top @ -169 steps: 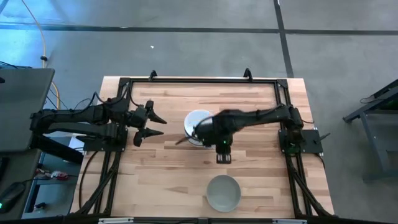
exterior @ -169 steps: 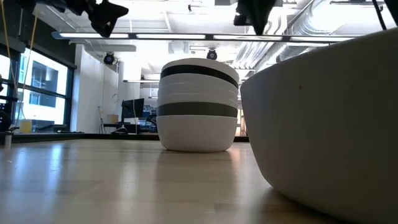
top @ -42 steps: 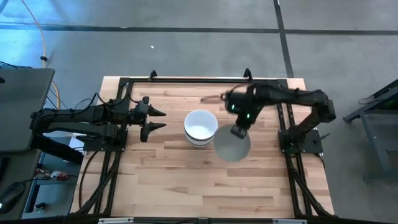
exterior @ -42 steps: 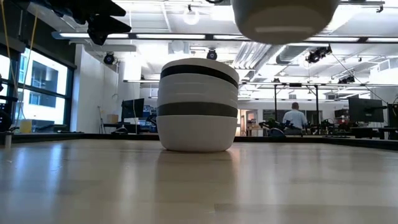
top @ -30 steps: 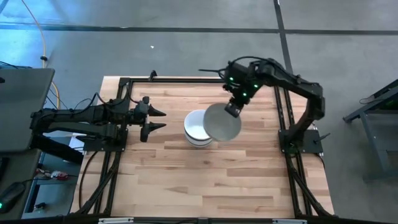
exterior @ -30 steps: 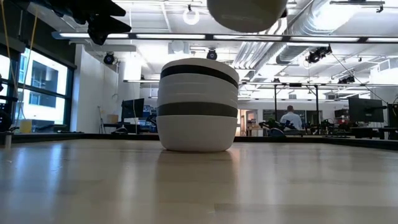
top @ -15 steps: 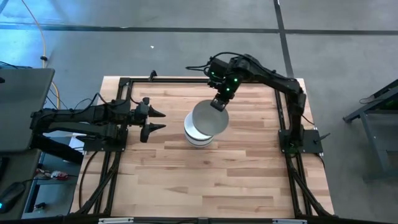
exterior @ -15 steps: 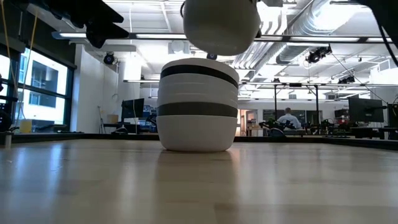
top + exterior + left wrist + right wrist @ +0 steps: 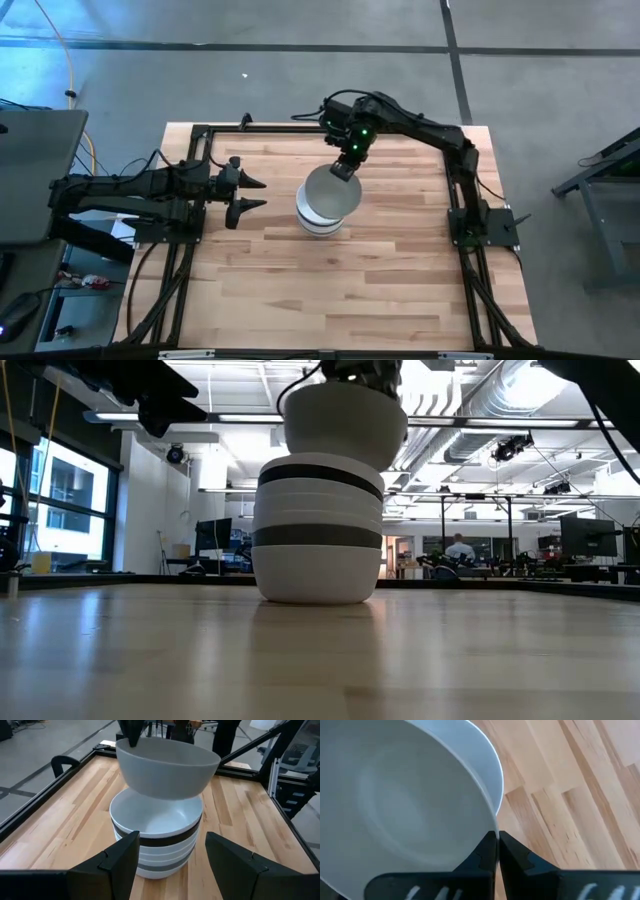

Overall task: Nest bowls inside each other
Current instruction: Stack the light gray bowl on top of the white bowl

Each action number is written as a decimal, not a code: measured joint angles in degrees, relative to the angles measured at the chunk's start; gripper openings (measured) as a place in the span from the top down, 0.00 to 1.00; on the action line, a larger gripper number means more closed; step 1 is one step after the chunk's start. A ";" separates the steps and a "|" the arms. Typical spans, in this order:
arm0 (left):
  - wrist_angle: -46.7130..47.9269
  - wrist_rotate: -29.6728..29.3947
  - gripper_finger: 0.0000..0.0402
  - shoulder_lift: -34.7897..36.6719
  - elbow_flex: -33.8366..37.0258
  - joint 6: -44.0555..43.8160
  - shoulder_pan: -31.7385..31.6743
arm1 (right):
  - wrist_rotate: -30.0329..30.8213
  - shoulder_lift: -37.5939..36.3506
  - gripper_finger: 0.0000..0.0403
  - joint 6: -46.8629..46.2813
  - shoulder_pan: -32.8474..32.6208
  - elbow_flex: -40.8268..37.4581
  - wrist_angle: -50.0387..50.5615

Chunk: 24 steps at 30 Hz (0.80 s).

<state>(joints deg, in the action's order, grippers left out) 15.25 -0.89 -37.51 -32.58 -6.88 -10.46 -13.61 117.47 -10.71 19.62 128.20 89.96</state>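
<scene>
A smooth, round grey bowl point(image 9: 331, 188) hangs just above the stack point(image 9: 320, 215) of nested white, grey and black bowls mid-table, its base over the top white bowl's hollow. The right tool point(image 9: 343, 167) is clenched on its thin rim. Half a second ago it hung higher and further right. The left tool point(image 9: 245, 193) waits released, well left, over the pale wooden plank table point(image 9: 300, 290).

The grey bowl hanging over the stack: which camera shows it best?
The left wrist view: the grey bowl shows whole, tilted above the stack, with the right gripper pinching its rim. The high view shows only its top, the low view its side, the right wrist view only its inside.
</scene>
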 joint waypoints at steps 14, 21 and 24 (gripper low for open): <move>0.70 0.00 0.46 -0.01 0.02 -0.04 0.00 | 0.13 2.28 1.00 0.45 0.15 0.00 -3.20; 0.69 0.01 0.46 -0.01 0.02 -0.01 0.02 | 0.13 2.28 1.00 0.35 0.15 0.00 -4.55; 0.70 0.00 0.46 -0.01 0.02 -0.03 0.00 | 0.13 2.28 1.00 0.45 0.15 0.00 -3.77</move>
<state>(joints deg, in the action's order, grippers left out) 15.94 -0.89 -37.52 -32.56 -6.92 -10.46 -13.47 119.74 -10.26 19.77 128.20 86.19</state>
